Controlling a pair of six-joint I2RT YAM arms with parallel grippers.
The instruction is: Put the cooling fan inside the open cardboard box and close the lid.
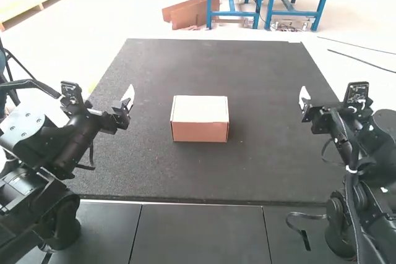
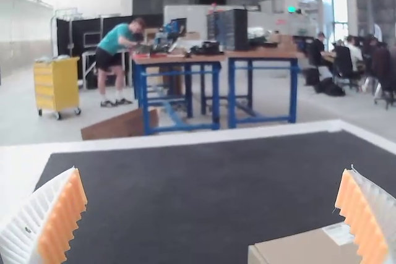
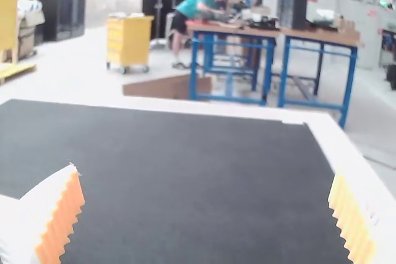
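A brown cardboard box (image 1: 199, 117) stands in the middle of the black mat (image 1: 260, 72) with its lid flaps down flat. Its far left corner, with a small white label, shows in the left wrist view (image 2: 309, 248). My left gripper (image 1: 127, 106) hovers to the left of the box, open, with nothing between its white ribbed fingers (image 2: 59, 217). Off to the box's right my right gripper (image 1: 304, 104) hangs open too, its orange pads (image 3: 62, 214) wide apart over bare mat.
The mat covers most of the table, with a pale table border (image 1: 346, 47) around it. A dark panel strip (image 1: 198, 233) runs along the near edge between the two arm bases.
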